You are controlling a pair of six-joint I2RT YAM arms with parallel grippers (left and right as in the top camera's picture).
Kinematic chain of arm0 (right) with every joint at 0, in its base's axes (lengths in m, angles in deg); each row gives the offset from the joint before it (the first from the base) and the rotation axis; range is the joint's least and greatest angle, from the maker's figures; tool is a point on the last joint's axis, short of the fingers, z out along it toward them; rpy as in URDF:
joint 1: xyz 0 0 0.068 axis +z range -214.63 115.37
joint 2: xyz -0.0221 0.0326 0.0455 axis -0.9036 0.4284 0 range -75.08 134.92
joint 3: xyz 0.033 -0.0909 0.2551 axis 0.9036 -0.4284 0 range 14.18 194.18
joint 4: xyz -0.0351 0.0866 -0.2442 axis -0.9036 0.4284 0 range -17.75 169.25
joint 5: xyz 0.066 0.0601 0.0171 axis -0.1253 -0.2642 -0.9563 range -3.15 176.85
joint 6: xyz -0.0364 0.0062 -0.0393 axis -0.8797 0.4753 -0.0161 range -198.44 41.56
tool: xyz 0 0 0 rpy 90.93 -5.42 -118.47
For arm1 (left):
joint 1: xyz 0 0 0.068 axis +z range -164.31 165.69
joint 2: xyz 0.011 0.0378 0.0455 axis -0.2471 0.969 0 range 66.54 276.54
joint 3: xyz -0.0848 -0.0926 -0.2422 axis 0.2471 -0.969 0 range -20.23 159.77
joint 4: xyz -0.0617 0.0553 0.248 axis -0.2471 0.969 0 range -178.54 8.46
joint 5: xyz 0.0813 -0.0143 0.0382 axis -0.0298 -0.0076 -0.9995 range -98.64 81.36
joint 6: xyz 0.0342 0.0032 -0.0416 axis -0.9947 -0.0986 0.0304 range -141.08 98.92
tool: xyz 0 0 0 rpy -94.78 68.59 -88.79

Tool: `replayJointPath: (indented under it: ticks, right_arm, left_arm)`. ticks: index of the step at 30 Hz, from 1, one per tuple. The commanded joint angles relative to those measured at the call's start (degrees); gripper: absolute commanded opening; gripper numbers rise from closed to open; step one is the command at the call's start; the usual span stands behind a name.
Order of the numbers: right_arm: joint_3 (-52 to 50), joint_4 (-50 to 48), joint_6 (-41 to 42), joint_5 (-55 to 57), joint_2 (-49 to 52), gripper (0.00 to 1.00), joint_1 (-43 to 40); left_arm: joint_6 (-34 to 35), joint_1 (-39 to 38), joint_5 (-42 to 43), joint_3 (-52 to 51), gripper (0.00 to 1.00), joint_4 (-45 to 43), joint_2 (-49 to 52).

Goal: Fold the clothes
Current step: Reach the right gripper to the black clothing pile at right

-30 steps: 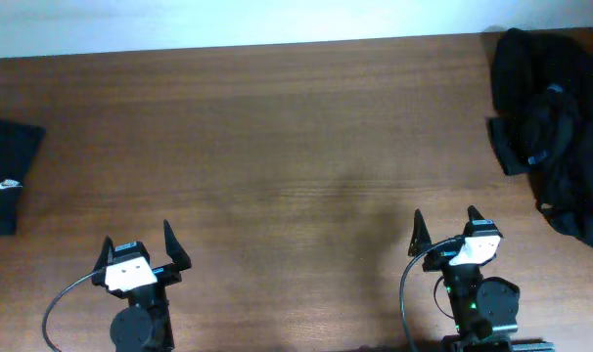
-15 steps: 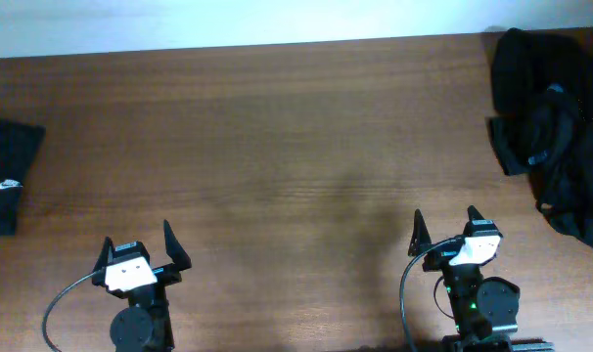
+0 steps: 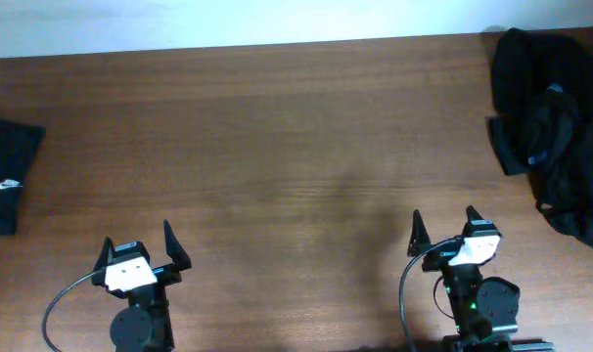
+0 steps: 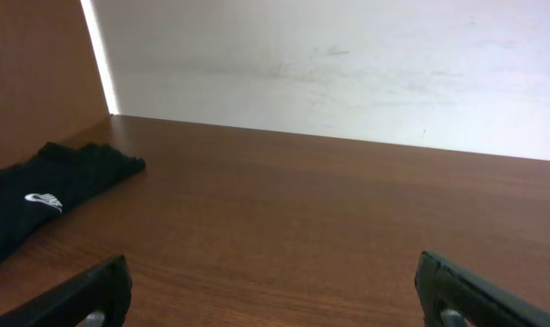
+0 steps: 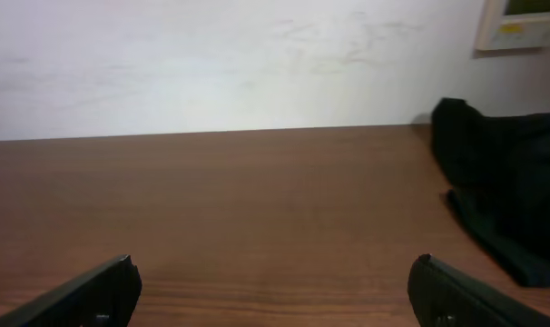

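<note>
A heap of crumpled black clothes lies at the table's far right; its edge shows in the right wrist view. A folded black garment with a small white logo rests at the left edge, also seen from the left wrist. My left gripper sits near the front left, open and empty, well apart from the folded garment. My right gripper sits near the front right, open and empty, short of the heap. Bare wood lies between the fingers of the left and the fingers of the right.
The brown wooden table stretches wide between the two garments. A white wall runs behind the table's far edge. A small pale wall panel hangs at the upper right.
</note>
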Motion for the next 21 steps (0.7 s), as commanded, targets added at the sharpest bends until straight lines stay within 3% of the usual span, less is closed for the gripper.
replayJointPath:
  ticks: [1, 9, 16, 21]
  right_arm:
    - [1.53, 0.37, 1.77, -4.02, -0.52, 0.99, -0.35]
    - [22.60, 12.79, 3.28, 7.28, 7.50, 0.99, -0.37]
    - [50.84, 27.32, 2.25, 12.63, 30.88, 0.99, -1.73]
    - [72.61, 36.94, 2.10, 10.25, 50.38, 0.99, -7.56]
  left_arm:
    - [0.35, -0.31, -0.59, -0.42, 0.99, -0.26, -0.44]
    - [0.35, -0.31, -0.59, -0.42, 0.99, -0.26, -0.44]
    - [0.35, -0.31, -0.59, -0.42, 0.99, -0.26, -0.44]
    - [0.35, -0.31, -0.59, -0.42, 0.99, -0.26, -0.44]
